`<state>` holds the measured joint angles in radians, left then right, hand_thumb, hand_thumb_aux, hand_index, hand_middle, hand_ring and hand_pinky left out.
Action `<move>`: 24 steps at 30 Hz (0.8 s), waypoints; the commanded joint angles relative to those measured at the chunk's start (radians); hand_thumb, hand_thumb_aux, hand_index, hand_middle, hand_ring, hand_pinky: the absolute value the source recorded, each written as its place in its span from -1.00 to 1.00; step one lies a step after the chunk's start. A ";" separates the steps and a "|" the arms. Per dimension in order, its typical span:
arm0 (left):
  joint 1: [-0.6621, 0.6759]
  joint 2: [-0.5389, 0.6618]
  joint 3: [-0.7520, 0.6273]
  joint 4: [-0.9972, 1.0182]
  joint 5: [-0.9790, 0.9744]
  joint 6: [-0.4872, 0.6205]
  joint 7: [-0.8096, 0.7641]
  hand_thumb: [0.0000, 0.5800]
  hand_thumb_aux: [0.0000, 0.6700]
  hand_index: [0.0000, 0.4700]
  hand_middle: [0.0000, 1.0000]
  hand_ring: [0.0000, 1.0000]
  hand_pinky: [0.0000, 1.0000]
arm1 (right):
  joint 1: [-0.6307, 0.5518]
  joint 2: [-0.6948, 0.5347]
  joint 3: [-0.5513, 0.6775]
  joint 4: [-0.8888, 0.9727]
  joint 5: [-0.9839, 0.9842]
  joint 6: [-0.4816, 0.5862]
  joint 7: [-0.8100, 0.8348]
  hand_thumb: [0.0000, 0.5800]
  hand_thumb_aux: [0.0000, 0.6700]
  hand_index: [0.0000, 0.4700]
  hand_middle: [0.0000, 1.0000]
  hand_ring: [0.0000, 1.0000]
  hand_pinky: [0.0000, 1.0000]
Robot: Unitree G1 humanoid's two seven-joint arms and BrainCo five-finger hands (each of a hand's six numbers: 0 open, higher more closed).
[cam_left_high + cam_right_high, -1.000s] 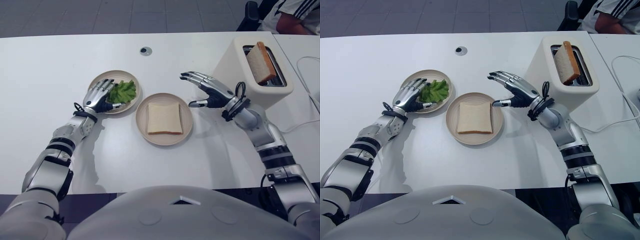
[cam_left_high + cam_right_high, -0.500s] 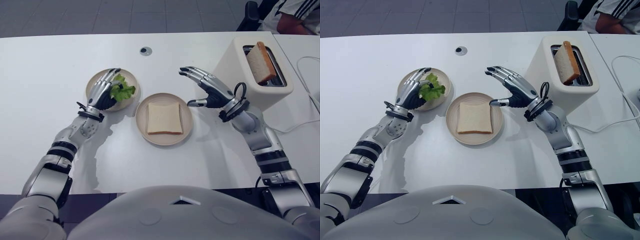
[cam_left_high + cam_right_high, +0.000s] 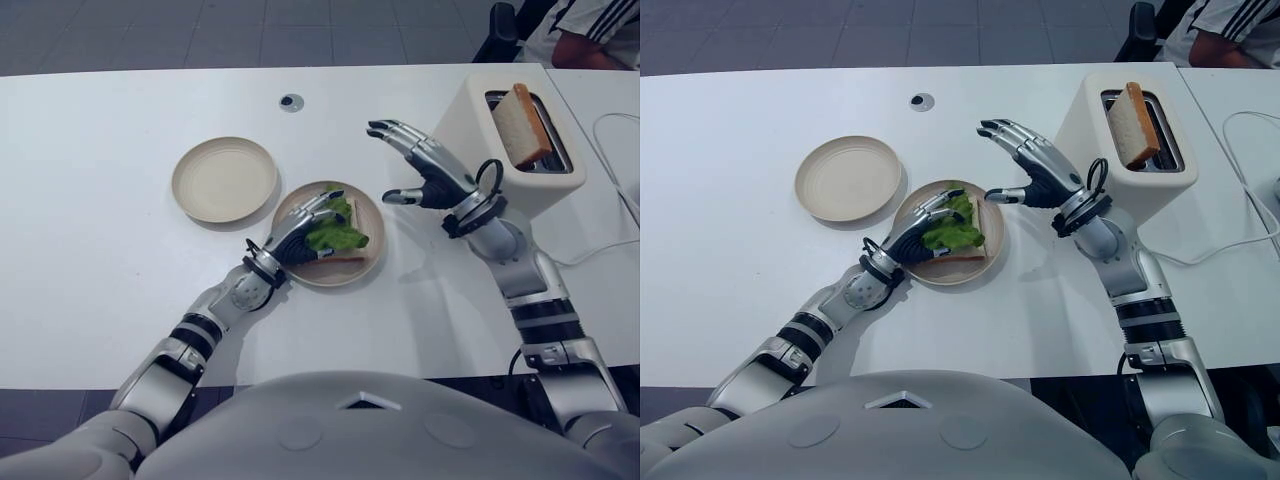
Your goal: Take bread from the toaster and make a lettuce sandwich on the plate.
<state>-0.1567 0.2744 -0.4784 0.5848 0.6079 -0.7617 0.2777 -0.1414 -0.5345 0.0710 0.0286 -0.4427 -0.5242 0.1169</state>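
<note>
Gripping ruffled green lettuce (image 3: 338,232), your left hand (image 3: 293,234) curls over the flat square bread slice (image 3: 962,253) beneath it; your right hand (image 3: 430,172) is spread open, empty.

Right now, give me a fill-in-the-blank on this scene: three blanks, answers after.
1. The left hand holds ____ over the bread slice on the plate.
2. The right hand holds ____.
3. A second slice stands in the ____.
Missing words: lettuce; nothing; toaster.
</note>
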 commanded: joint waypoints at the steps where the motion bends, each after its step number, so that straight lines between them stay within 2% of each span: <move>1: 0.044 0.065 -0.002 -0.028 0.068 0.064 -0.019 -1.00 -1.00 -1.00 -1.00 -1.00 -1.00 | 0.055 -0.027 -0.214 -0.170 0.087 0.066 -0.053 -1.00 -1.00 -1.00 -1.00 -1.00 -1.00; 4: 0.073 0.094 0.010 -0.106 0.106 0.110 -0.017 -1.00 -1.00 -1.00 -1.00 -1.00 -1.00 | 0.082 -0.053 -0.412 -0.278 0.049 0.147 -0.111 -1.00 -1.00 -1.00 -1.00 -1.00 -1.00; 6: 0.098 0.106 0.019 -0.167 0.119 0.141 -0.021 -1.00 -1.00 -1.00 -1.00 -1.00 -1.00 | 0.106 -0.085 -0.459 -0.259 -0.029 0.209 -0.124 -1.00 -1.00 -1.00 -1.00 -1.00 -1.00; 11: 0.147 0.124 0.043 -0.317 0.140 0.208 -0.034 -1.00 -1.00 -1.00 -1.00 -1.00 -1.00 | 0.172 -0.136 -0.410 -0.065 -0.242 0.319 -0.194 -1.00 -1.00 -1.00 -1.00 -1.00 -1.00; 17: 0.190 0.130 0.113 -0.481 0.115 0.236 -0.021 -1.00 -1.00 -1.00 -1.00 -1.00 -1.00 | 0.185 -0.136 -0.319 0.033 -0.306 0.375 -0.216 -1.00 -1.00 -1.00 -1.00 -1.00 -1.00; 18: 0.195 0.127 0.128 -0.502 0.107 0.234 -0.012 -1.00 -1.00 -1.00 -1.00 -1.00 -1.00 | 0.181 -0.139 -0.314 0.044 -0.305 0.382 -0.220 -1.00 -1.00 -1.00 -0.97 -0.97 -0.97; 19: 0.200 0.125 0.142 -0.517 0.101 0.230 -0.005 -1.00 -1.00 -1.00 -1.00 -1.00 -1.00 | 0.177 -0.141 -0.311 0.050 -0.303 0.391 -0.224 -1.00 -1.00 -1.00 -0.56 -0.56 -0.56; 20: 0.206 0.124 0.157 -0.530 0.093 0.226 0.004 -1.00 -1.00 -1.00 -1.00 -1.00 -1.00 | 0.172 -0.143 -0.313 0.055 -0.298 0.396 -0.230 0.18 -0.28 -0.28 -0.21 -0.21 -0.21; 21: 0.212 0.123 0.171 -0.543 0.085 0.221 0.011 -1.00 -1.00 -1.00 -1.00 -1.00 -1.00 | 0.169 -0.145 -0.315 0.055 -0.289 0.397 -0.235 1.00 1.00 1.00 1.00 1.00 1.00; 24: 0.227 0.120 0.213 -0.564 0.047 0.209 0.023 -1.00 -1.00 -1.00 -1.00 -1.00 -1.00 | 0.155 -0.146 -0.329 0.006 -0.256 0.373 -0.272 1.00 1.00 1.00 1.00 1.00 1.00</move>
<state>0.0566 0.3915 -0.2867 0.0330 0.6762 -0.5499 0.3008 0.0100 -0.6805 -0.2528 0.0539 -0.7180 -0.1422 -0.1516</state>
